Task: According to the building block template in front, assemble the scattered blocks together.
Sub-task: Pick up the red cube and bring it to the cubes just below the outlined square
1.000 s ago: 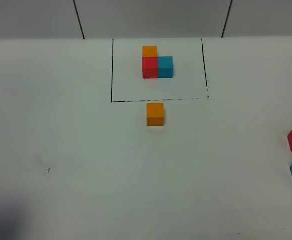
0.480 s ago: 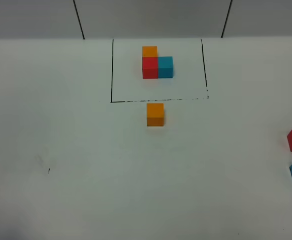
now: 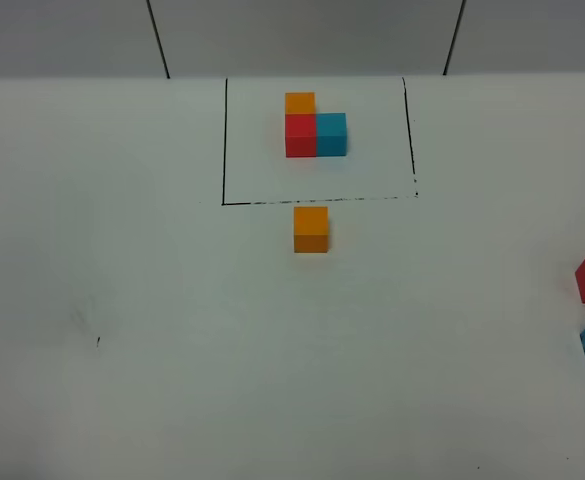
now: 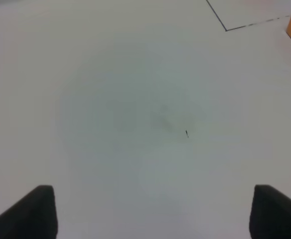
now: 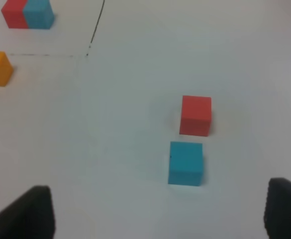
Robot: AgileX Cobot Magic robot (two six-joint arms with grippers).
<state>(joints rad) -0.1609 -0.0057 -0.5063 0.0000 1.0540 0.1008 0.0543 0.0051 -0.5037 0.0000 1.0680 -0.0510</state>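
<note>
Nearest stuff first: both grippers are down at the near side of the white table (image 3: 122, 330), outside what the high camera catches. The left gripper (image 4: 150, 214) has its jaws spread wide with nothing between them. There's just bare tabletop below and a tiny dark speck (image 4: 186, 133) ahead of it, maybe a pen mark, too small to say. The right gripper (image 5: 157, 211) is the same story: jaws wide apart, gripping nothing.

Out in front of the right gripper sits the blue block (image 5: 185, 163), and just past it the red block (image 5: 195, 115), close but with a sliver of table between them. Both are way over on the right side of the table, partly cut off at the edge of the high view.

Further up, about mid-table, the orange block (image 3: 311, 229) sits on its own, well apart from the other two. It's just outside the near line of the black outline (image 3: 224, 150).

Farthest back, inside the outline, is the template (image 3: 315, 130): a red cube with blue touching its right side and orange touching its far side, making an L.
</note>
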